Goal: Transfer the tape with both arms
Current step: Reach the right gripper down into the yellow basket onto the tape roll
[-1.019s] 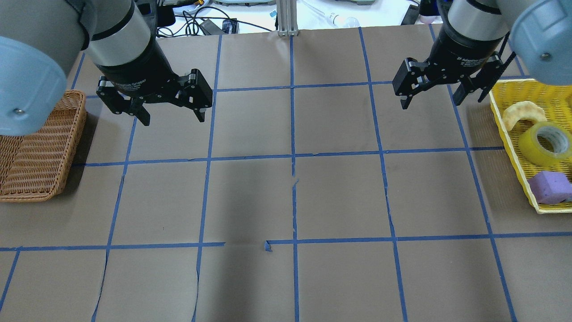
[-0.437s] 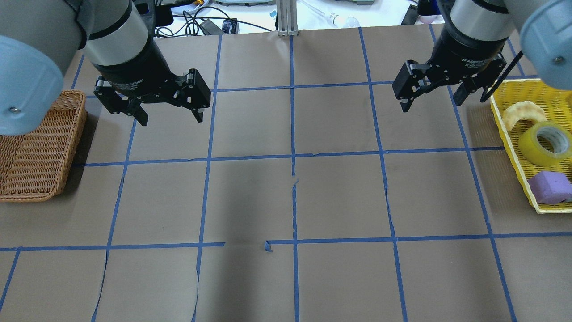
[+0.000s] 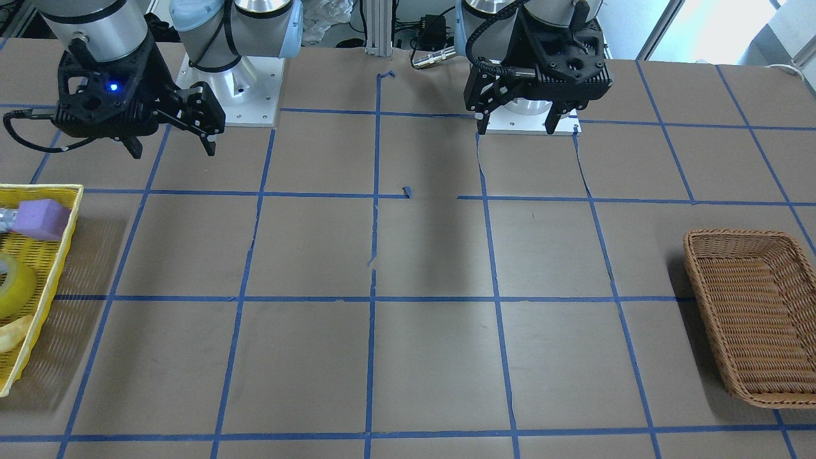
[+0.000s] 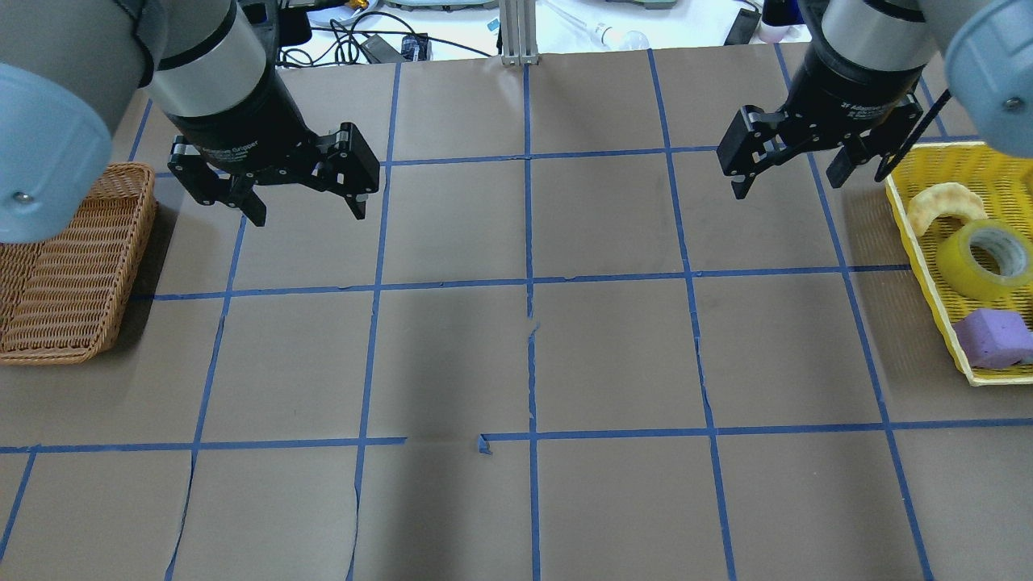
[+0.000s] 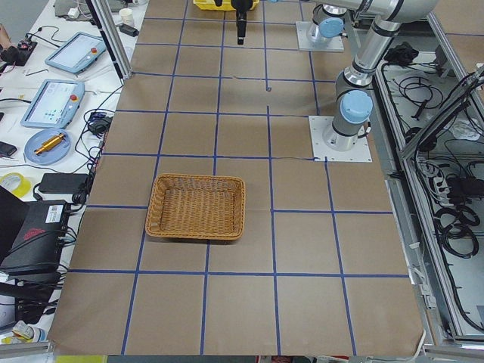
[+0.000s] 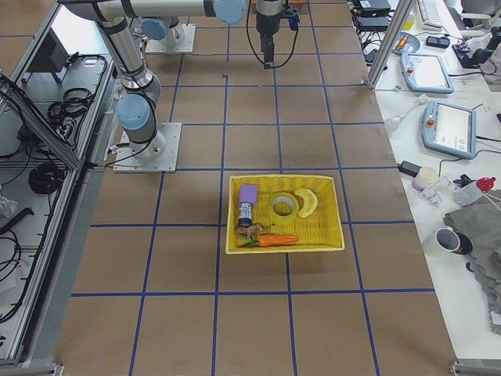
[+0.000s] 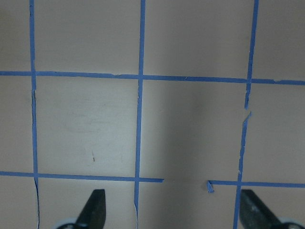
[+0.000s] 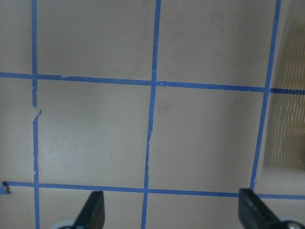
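Note:
The tape (image 4: 984,260), a yellow roll with a white core, lies in the yellow basket (image 4: 922,242) at the table's right end. It also shows in the front view (image 3: 9,284) and the right side view (image 6: 283,205). My right gripper (image 4: 789,184) hangs open and empty above the table, just left of the basket's far corner; in the front view it (image 3: 173,150) is on the left. My left gripper (image 4: 309,208) hangs open and empty near the wicker basket (image 4: 73,266). Both wrist views show spread fingertips (image 7: 93,210) (image 8: 93,210) over bare paper.
The yellow basket also holds a purple foam block (image 4: 994,337), a curved bread-like piece (image 4: 944,206) and a carrot (image 6: 274,240). The wicker basket (image 3: 752,312) has nothing in it. Brown paper with a blue tape grid (image 4: 529,282) covers the table.
My right gripper has shifted slightly to the right, toward the yellow basket. My left gripper has barely moved. Both stay open.

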Motion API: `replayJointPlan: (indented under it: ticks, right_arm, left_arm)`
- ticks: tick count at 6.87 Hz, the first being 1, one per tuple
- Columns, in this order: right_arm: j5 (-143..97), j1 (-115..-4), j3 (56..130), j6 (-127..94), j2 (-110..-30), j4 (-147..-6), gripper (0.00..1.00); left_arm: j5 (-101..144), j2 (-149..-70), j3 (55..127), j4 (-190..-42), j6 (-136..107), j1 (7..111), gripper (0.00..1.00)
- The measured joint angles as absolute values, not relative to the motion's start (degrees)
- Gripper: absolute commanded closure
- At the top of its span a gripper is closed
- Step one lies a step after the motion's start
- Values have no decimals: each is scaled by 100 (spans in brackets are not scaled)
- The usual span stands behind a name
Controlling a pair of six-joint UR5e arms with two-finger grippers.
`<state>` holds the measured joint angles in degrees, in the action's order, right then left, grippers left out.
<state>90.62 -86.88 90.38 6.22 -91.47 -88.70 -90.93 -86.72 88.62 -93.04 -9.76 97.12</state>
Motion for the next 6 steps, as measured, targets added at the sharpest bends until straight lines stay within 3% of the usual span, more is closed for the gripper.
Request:
replayJointPlan:
  ticks: [6]
  right_arm:
    - [9082,-5974,9100,1347,-7770,-10144,0]
  left_arm:
    - [-9091,-8670,8834,-9308,-967,9680,0]
